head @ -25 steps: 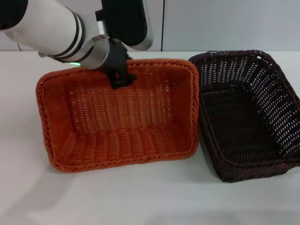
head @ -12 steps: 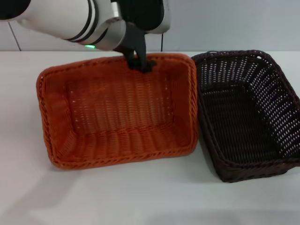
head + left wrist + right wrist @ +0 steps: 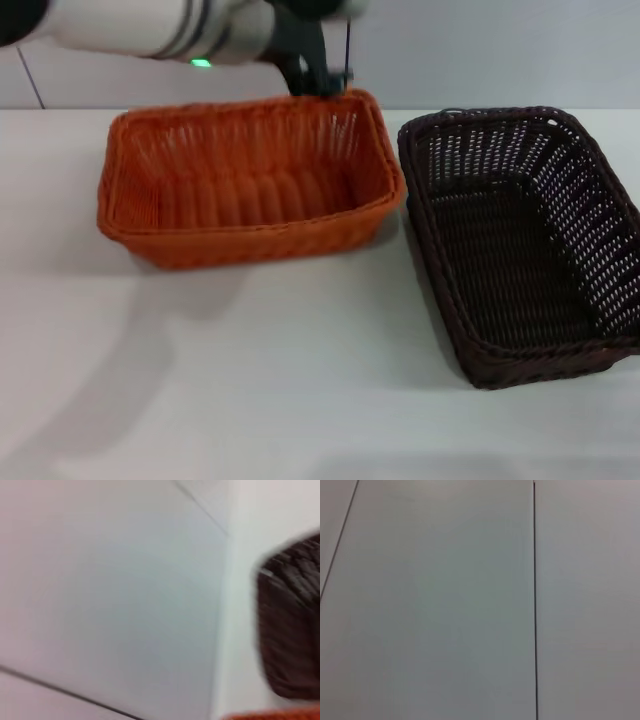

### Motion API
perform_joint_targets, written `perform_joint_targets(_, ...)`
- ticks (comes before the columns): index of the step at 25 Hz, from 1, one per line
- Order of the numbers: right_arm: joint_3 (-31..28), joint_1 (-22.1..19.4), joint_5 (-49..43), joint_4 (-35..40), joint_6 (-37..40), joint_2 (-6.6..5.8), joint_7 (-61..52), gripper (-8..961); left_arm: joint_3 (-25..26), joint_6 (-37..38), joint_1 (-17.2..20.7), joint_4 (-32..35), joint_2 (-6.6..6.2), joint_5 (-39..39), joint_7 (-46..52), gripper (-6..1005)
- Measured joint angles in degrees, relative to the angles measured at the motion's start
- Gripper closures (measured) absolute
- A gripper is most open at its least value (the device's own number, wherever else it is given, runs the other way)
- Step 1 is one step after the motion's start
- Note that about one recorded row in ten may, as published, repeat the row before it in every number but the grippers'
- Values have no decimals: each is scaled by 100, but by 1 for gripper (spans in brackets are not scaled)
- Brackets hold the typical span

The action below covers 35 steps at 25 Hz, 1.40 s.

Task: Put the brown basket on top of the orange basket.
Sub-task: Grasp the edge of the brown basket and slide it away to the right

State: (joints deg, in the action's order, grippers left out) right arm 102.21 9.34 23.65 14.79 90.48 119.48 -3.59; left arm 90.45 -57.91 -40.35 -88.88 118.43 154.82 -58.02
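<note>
The orange basket (image 3: 245, 185) sits on the white table, left of centre in the head view, casting a shadow beneath it. My left gripper (image 3: 320, 82) is open by the far rim of the orange basket near its right corner. The brown basket (image 3: 520, 250) stands upright on the table at the right, close beside the orange basket but apart from it. The left wrist view shows the brown basket (image 3: 290, 625) blurred and a sliver of the orange basket (image 3: 280, 715). My right gripper is out of view.
The white table (image 3: 250, 400) runs wide in front of both baskets. A pale panelled wall (image 3: 480, 50) stands right behind them. The right wrist view shows only wall panels (image 3: 445, 600).
The left gripper has risen and moved back and to the right, away from the orange basket's far rim. The basket has settled onto the table and swung from tilted toward me to nearly level.
</note>
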Motion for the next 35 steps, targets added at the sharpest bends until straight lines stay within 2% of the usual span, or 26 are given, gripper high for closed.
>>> perform_joint_targets(2,-12,-3,0,-2,0,1,0,127,10,478,336,-265,0,-6,233,262)
perform_joint_targets(3,-17,-3,0,-2,1,0,0,127,10,478,336,-265,0,-6,233,262)
perform_joint_targets(4,-22,-3,0,-2,1,0,0,127,23,958,627,-431,-3,-10,487,262)
perform_joint_targets(7,-44,-6,38,36,31,4,0,128,23,958,627,-431,-3,-10,487,261)
perform_joint_targets(8,-44,-5,54,38,57,5,-1,128,32,2267,1352,-617,-13,-65,1187,260)
perform_joint_targets(9,-22,5,69,24,122,6,-1,128,-181,4361,2388,-523,-19,-353,1886,260)
perform_joint_targets(10,-22,5,69,24,122,6,-1,128,-181,4361,2388,-523,-19,-353,1886,255)
perform_joint_targets(11,-10,10,69,15,152,5,-2,128,-359,5202,2801,-409,-26,-526,2053,250)
perform_joint_targets(12,0,9,66,13,169,4,-1,128,-437,5444,2938,-346,-27,-573,2084,244)
perform_joint_targets(14,22,13,44,13,215,5,-1,128,-919,7196,3614,97,-25,-781,2248,234)
perform_joint_targets(15,31,15,39,13,253,5,-1,128,-1032,7546,3752,210,-23,-804,2278,229)
perform_joint_targets(16,46,19,34,12,303,6,-1,128,-1390,8791,4048,807,-20,-823,2563,224)
perform_joint_targets(17,59,21,31,11,357,8,-1,128,-1585,9603,4177,1288,-20,-817,2858,219)
perform_joint_targets(18,78,21,30,9,395,11,-1,128,-1719,10268,4252,1721,-25,-814,3174,213)
perform_joint_targets(19,99,22,29,8,428,14,-1,128,-1719,10268,4252,1721,-25,-814,3174,208)
perform_joint_targets(20,131,22,28,7,470,17,-1,127,-1786,10771,4264,2123,-24,-811,3505,203)
perform_joint_targets(21,173,23,27,6,536,19,-1,127,-1854,11522,4201,3059,-9,-818,4114,203)
perform_joint_targets(22,223,23,27,5,608,22,-1,127,-1852,11959,4053,3768,6,-824,4528,203)
perform_joint_targets(23,266,24,26,5,675,23,-1,127,-1849,12212,3955,4197,17,-822,4760,203)
perform_joint_targets(25,368,24,26,15,902,24,-1,127,-1849,12212,3955,4197,17,-822,4760,203)
perform_joint_targets(26,402,27,26,27,1016,24,-2,127,-1871,12858,3582,5464,26,-913,5369,204)
perform_joint_targets(28,469,46,25,105,1189,13,-42,127,-1910,13260,3313,6449,27,-1124,5884,204)
perform_joint_targets(32,533,-9,11,687,923,-31,-63,128,-1882,13304,3240,6804,22,-1178,6031,204)
perform_joint_targets(34,512,-49,-14,1177,420,-99,-136,128,-1879,13307,3203,6891,20,-1179,6032,204)
perform_joint_targets(35,494,-101,-90,1564,-11,-172,-276,128,-1879,13309,3178,6927,19,-1180,6032,204)
